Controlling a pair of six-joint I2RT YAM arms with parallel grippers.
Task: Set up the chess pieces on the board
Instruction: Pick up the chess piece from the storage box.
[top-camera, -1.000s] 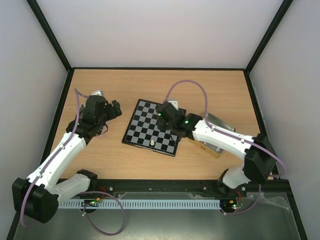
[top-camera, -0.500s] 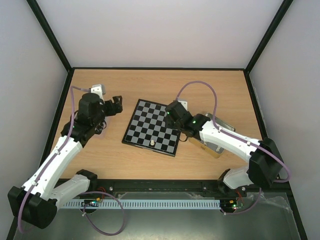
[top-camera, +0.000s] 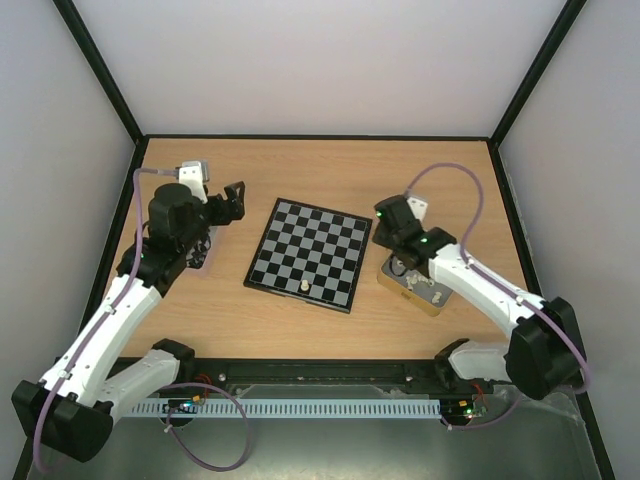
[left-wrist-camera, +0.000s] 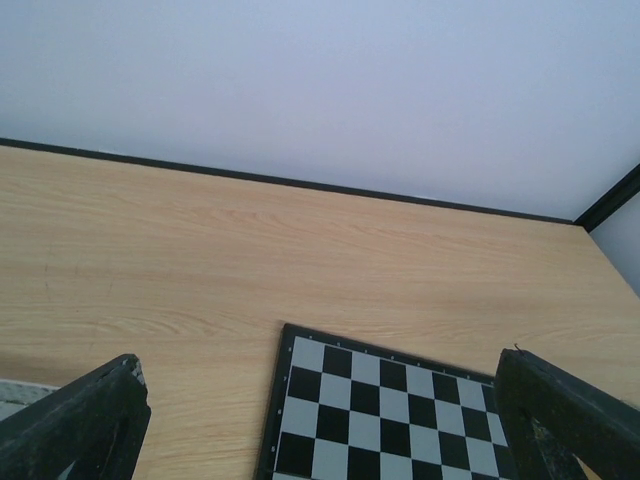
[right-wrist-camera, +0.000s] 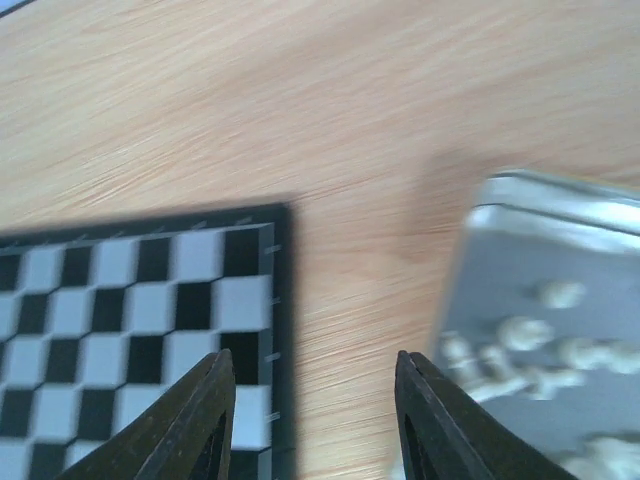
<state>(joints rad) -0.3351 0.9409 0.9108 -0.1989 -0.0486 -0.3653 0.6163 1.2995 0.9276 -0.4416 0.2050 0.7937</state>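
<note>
The board (top-camera: 305, 255) lies in the middle of the table, and one cream-white chess piece (top-camera: 303, 287) stands on it near its front edge. Several more cream-white chess pieces (right-wrist-camera: 560, 345) lie blurred in a silvery tin (top-camera: 412, 285) to the board's right. My right gripper (top-camera: 390, 240) hangs over the bare strip between the board (right-wrist-camera: 130, 300) and the tin (right-wrist-camera: 500, 250). In the right wrist view the right gripper (right-wrist-camera: 312, 358) is open and holds nothing. My left gripper (top-camera: 230, 200) hovers left of the board's far corner. It (left-wrist-camera: 318, 360) is wide open and empty above the bare table.
Black-framed walls close in the wooden table (top-camera: 300, 170) at the back and both sides. A grey edge (left-wrist-camera: 15, 392) shows at the lower left of the left wrist view. Both arm bases sit along the front rail (top-camera: 320, 375).
My right gripper has left the board's right side and moved right, over the gap beside the tin, and its jaws have spread. My left gripper has drifted a little toward the far left.
</note>
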